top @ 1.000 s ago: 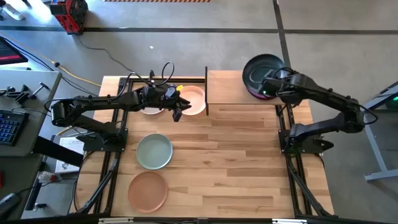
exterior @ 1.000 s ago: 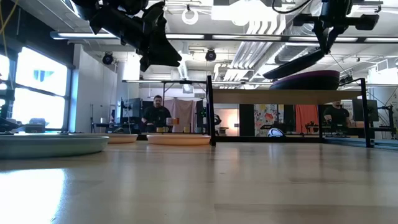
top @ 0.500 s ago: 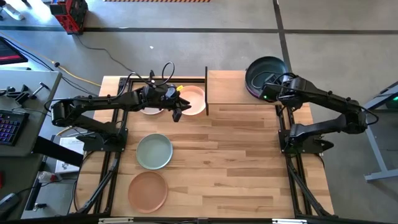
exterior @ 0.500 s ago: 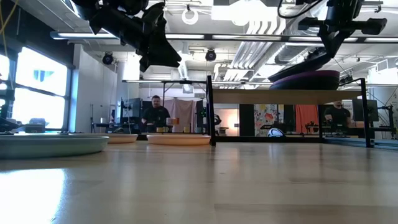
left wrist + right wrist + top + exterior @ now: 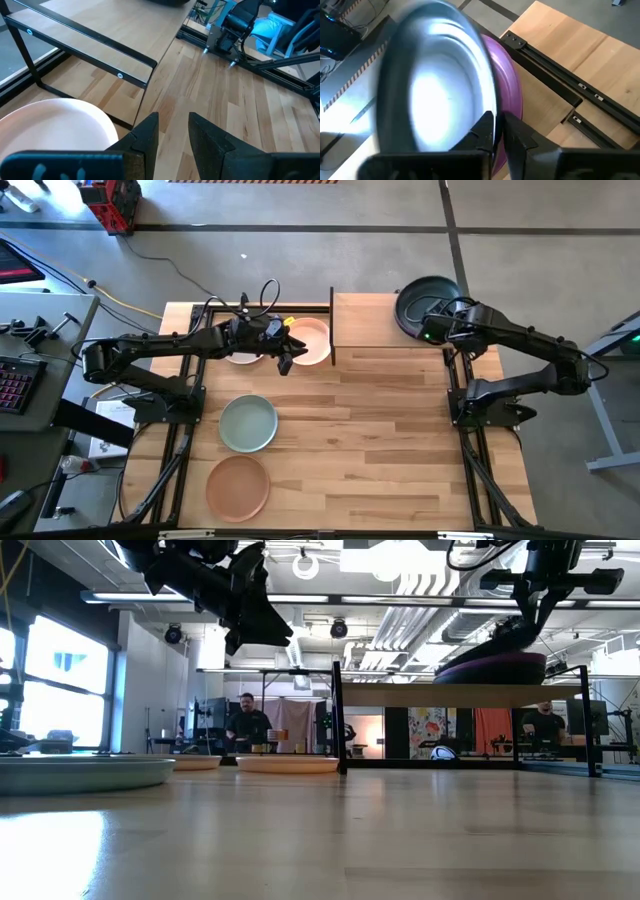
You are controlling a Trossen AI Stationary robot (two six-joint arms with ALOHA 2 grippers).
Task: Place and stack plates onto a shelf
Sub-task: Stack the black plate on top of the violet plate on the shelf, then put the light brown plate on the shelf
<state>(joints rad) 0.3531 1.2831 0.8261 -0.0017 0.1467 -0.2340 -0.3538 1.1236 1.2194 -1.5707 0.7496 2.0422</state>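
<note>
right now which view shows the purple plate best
The right wrist view: the purple plate shows close up under the dark plate the right gripper pinches. The low view shows its edge on the shelf; the high view barely shows it.

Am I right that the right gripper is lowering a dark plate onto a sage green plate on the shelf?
Not quite: the plate under the dark plate is purple, not sage green, as the right wrist view shows. The right gripper does hold it at the shelf.

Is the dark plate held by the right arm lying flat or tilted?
Tilted: the dark plate slants above the purple plate, its rim pinched by the right gripper.
</note>
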